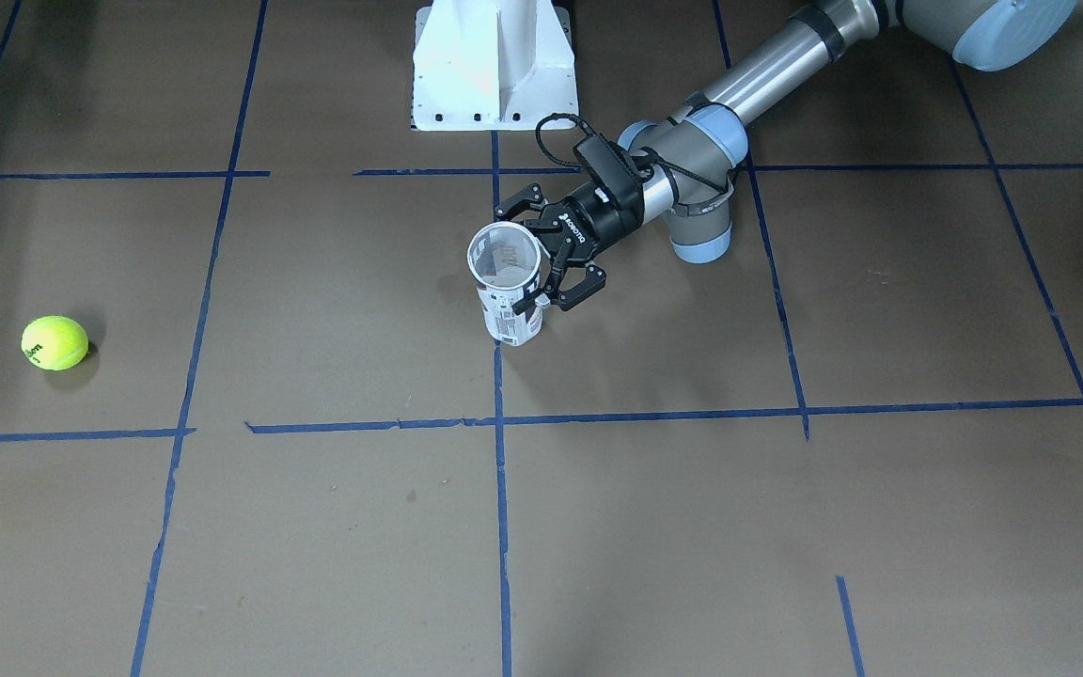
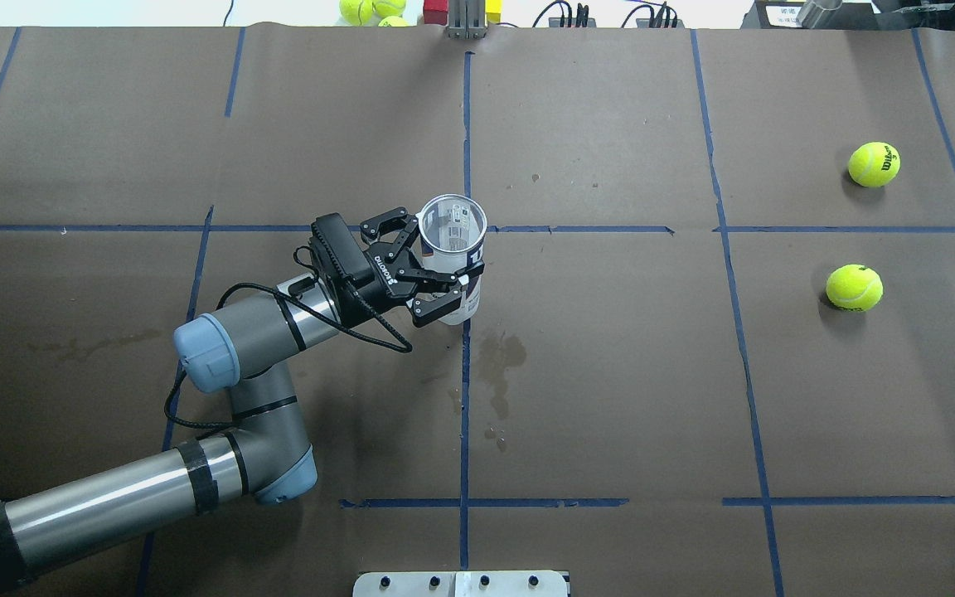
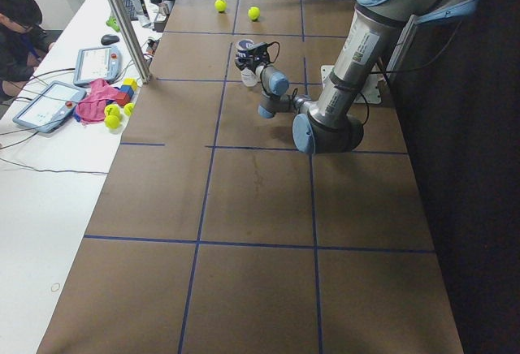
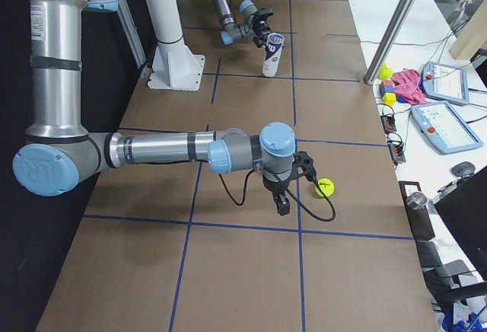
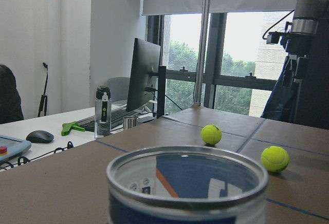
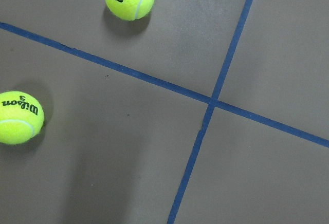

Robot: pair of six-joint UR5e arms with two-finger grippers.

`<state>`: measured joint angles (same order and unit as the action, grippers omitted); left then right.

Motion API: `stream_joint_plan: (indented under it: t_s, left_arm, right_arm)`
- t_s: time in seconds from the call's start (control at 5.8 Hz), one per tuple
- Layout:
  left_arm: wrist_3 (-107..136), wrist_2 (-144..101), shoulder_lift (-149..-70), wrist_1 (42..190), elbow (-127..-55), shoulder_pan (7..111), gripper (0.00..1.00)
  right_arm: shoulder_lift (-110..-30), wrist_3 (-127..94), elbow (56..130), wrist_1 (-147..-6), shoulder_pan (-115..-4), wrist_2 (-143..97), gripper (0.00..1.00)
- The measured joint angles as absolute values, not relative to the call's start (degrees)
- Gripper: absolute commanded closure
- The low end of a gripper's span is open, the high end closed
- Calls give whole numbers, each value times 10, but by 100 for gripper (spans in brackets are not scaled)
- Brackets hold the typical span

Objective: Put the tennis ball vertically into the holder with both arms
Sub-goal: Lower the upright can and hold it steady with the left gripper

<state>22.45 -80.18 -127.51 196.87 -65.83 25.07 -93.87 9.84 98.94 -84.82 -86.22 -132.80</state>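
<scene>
The left gripper [image 2: 434, 265] is clamped on the holder [image 2: 454, 236] just below its open rim, with one finger on each side. The holder is held upright above the table [image 2: 610, 398] near its middle, mouth up, where two tape lines cross. The right gripper [image 4: 283, 205] hangs pointing down over the table's right end; it is wide open. One ball [image 2: 874, 163] lies near that end toward the far edge. A second ball [image 2: 854, 287] lies near it, the two apart.
</scene>
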Motion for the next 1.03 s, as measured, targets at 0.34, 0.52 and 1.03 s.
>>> stream_joint_plan:
  t_s: [0.34, 0.52, 1.03]
  left_arm:
    - [224, -802, -1270, 1969, -658, 252, 6]
    - [225, -802, -1268, 1969, -658, 252, 4]
    - [224, -805, -1267, 1961, -661, 252, 4]
  right_arm:
    - [-939, 98, 989, -848, -862, -1328, 0]
    - [-939, 98, 989, -848, -862, -1328, 0]
    - [-939, 98, 989, -848, -862, -1328, 0]
